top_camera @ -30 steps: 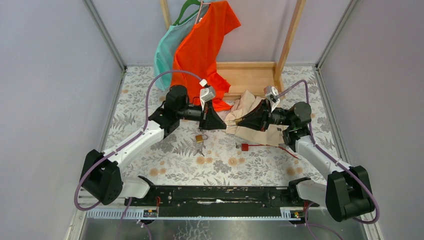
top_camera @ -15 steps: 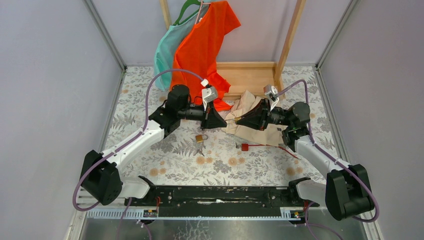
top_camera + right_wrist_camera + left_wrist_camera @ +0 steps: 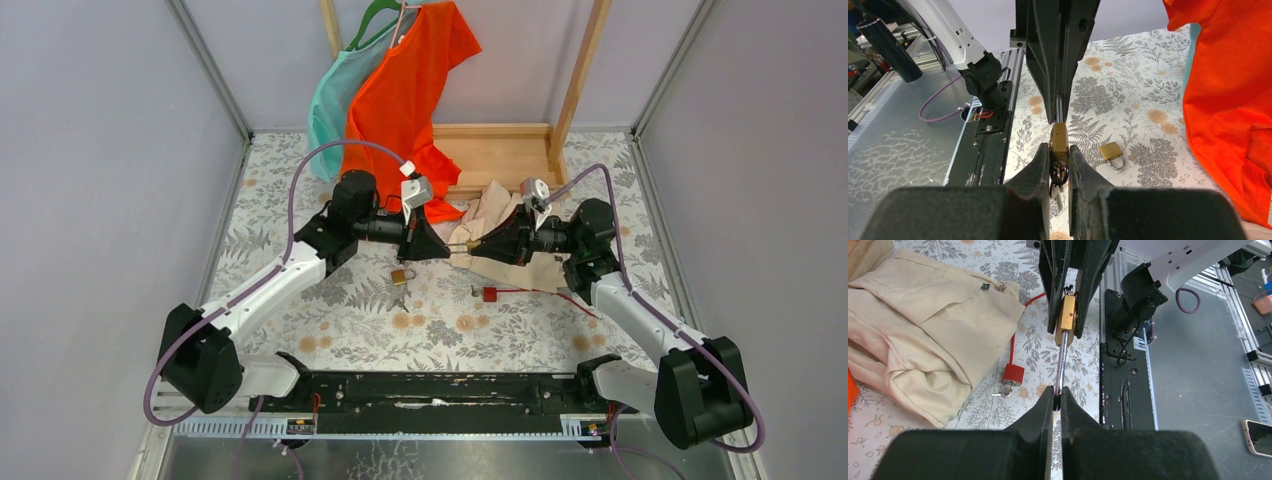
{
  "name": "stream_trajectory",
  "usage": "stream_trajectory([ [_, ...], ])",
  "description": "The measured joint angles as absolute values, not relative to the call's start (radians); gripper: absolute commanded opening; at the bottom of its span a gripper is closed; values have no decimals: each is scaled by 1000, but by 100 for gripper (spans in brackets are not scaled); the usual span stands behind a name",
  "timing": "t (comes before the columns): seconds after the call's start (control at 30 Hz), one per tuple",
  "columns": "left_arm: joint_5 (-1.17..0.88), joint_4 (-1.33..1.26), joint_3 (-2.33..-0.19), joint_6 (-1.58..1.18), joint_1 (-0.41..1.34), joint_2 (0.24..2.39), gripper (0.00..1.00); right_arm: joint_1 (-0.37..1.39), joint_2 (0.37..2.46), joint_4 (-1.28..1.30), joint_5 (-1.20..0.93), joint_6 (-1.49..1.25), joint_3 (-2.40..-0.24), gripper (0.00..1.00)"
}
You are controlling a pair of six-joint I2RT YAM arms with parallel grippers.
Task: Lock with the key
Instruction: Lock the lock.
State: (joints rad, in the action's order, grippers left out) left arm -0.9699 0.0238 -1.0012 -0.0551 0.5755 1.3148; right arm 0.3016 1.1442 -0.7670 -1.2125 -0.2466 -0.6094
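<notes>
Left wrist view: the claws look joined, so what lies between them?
A brass padlock held in the right claw, its silver shackle running to the left claw, which pinches its end. The left wrist view shows this.

The right end effector (image 3: pixel 472 246) has shifted left, closer to the left end effector (image 3: pixel 446 248)
</notes>
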Motion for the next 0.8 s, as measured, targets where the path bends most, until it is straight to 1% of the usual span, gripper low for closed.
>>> stream_trajectory([
  [0.3, -1001, 51, -1002, -45, 565, 1310, 0, 323, 1146, -698, -1225, -162, -618, 0],
  [0.8, -979, 160, -1025, 17, 563, 1310, 0, 354, 1170, -671, -1212, -145, -618, 0],
])
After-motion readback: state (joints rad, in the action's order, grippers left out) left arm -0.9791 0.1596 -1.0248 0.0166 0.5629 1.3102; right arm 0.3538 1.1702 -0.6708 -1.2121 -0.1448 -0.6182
